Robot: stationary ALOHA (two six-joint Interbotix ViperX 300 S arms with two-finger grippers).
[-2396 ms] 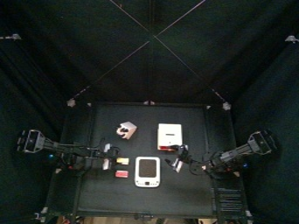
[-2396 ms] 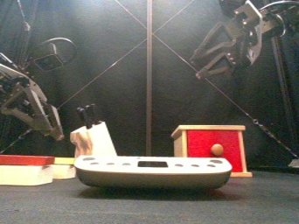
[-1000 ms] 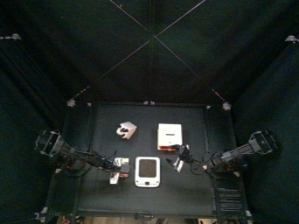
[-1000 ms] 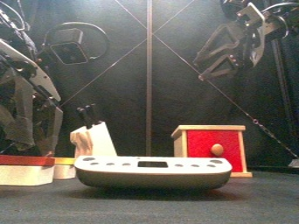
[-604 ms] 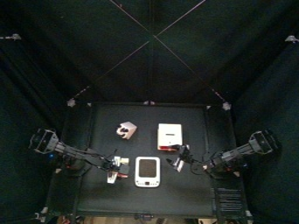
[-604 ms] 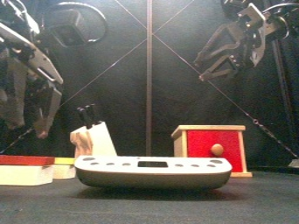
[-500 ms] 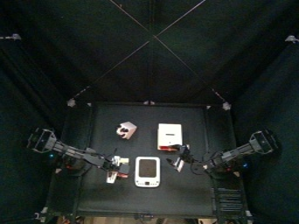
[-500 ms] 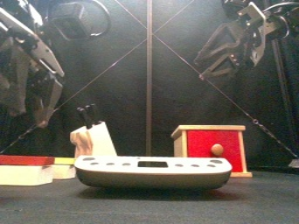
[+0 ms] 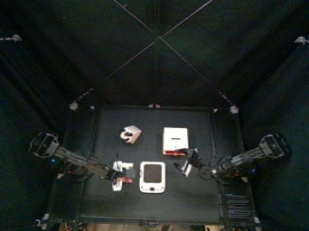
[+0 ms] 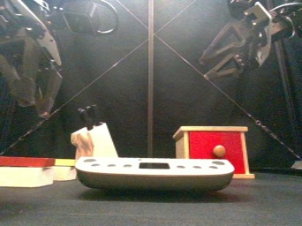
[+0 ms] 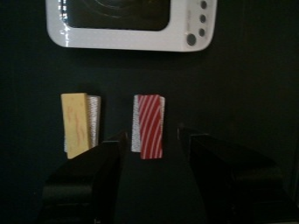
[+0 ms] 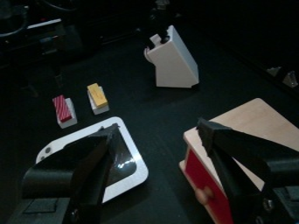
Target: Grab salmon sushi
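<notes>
The left gripper (image 11: 149,162) hangs over the table with its jaws spread wide and nothing between them. Directly under the gap lies the salmon sushi (image 11: 149,128), a small red-and-white striped block, lined up between the two jaws. It is probably a light toy piece, stiff enough to take a squeeze, though its smooth faces may be slippery; the long flat sides look like the best place to pinch, with one jaw on each.

By count, from largest down: one white toy cooktop beyond the sushi, ahead of the jaws; one red wooden box (image 10: 214,149), well off toward the other arm; one white knife block (image 10: 94,140), far behind; and two sushi pieces, the striped one and a yellow sushi (image 11: 77,124) just beside it, outside one jaw.

The right gripper (image 12: 158,171) hovers open and empty near the box.
</notes>
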